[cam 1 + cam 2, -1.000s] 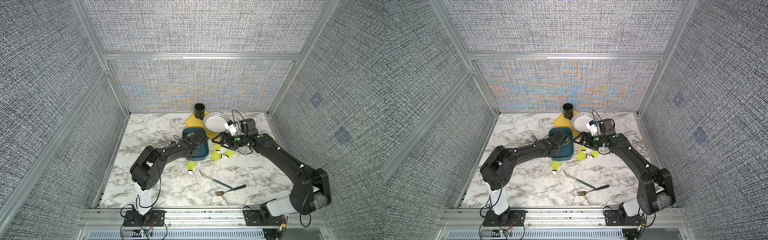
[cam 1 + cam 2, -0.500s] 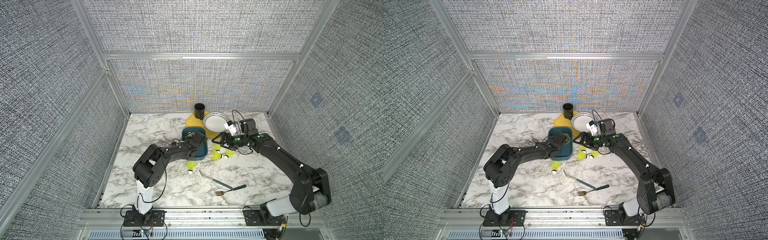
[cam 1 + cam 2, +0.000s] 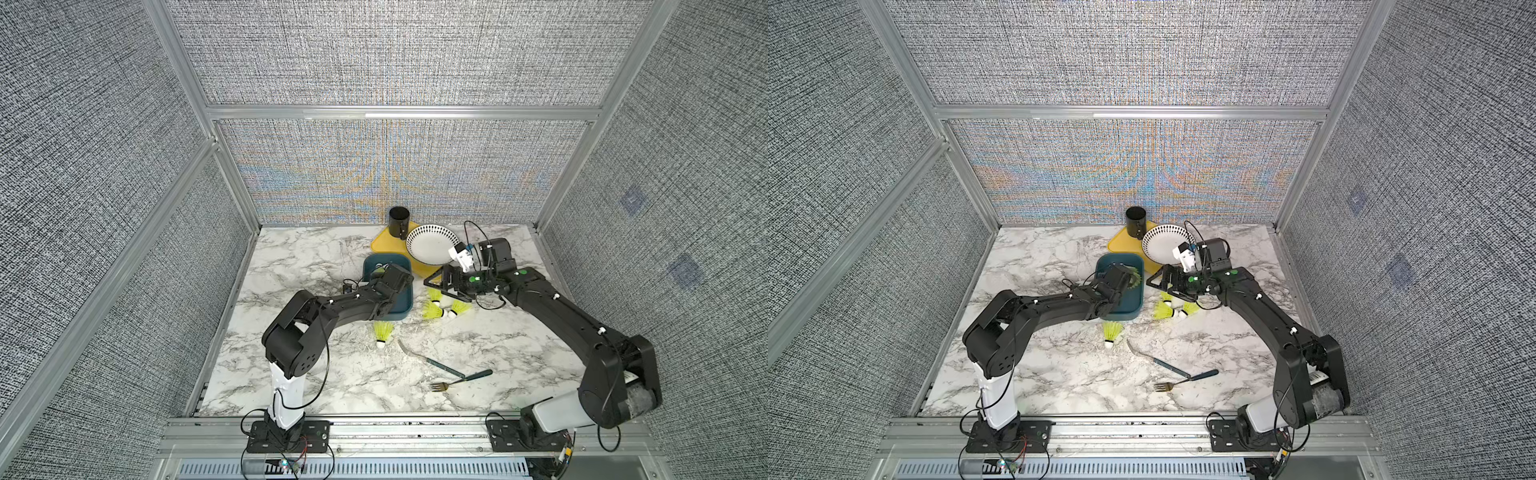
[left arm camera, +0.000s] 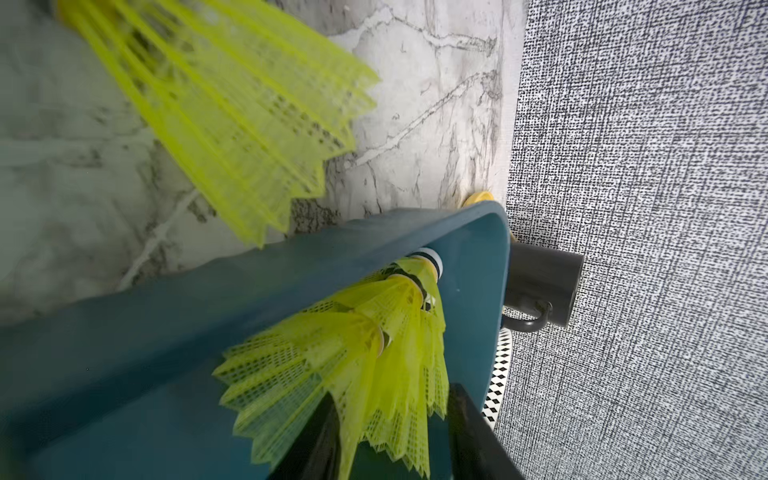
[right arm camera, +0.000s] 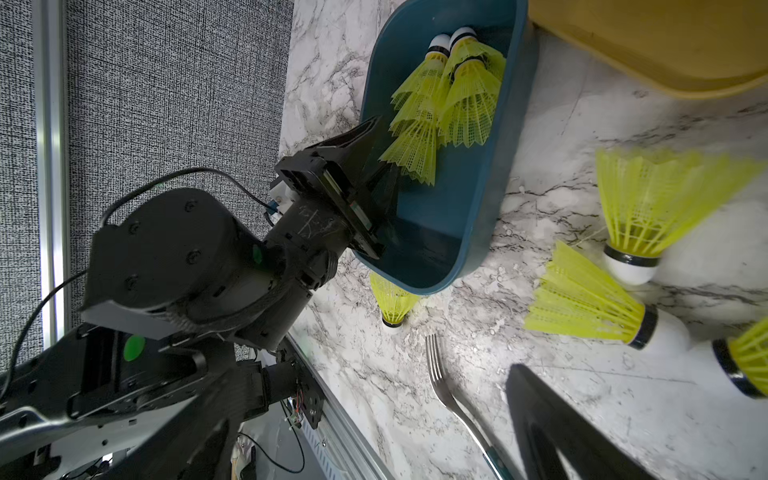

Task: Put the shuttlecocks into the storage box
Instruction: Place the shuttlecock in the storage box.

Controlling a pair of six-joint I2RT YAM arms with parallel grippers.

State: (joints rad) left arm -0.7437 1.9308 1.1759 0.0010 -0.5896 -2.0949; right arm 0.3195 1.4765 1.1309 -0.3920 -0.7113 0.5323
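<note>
Lift the released left end effector (image 5: 386, 143) straight out of storage box (image 5: 440, 203), not dragging shuttlecocks (image 5: 469, 95); leave right end effector (image 3: 441, 288) spread.

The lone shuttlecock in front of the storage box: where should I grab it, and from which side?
Grip the shuttlecock at its narrow neck by the black band. It lies with the white tip toward the robot and the wide skirt near the storage box wall, so come from above at the tip end, jaws across the neck; the mesh skirt would probably crush.
</note>
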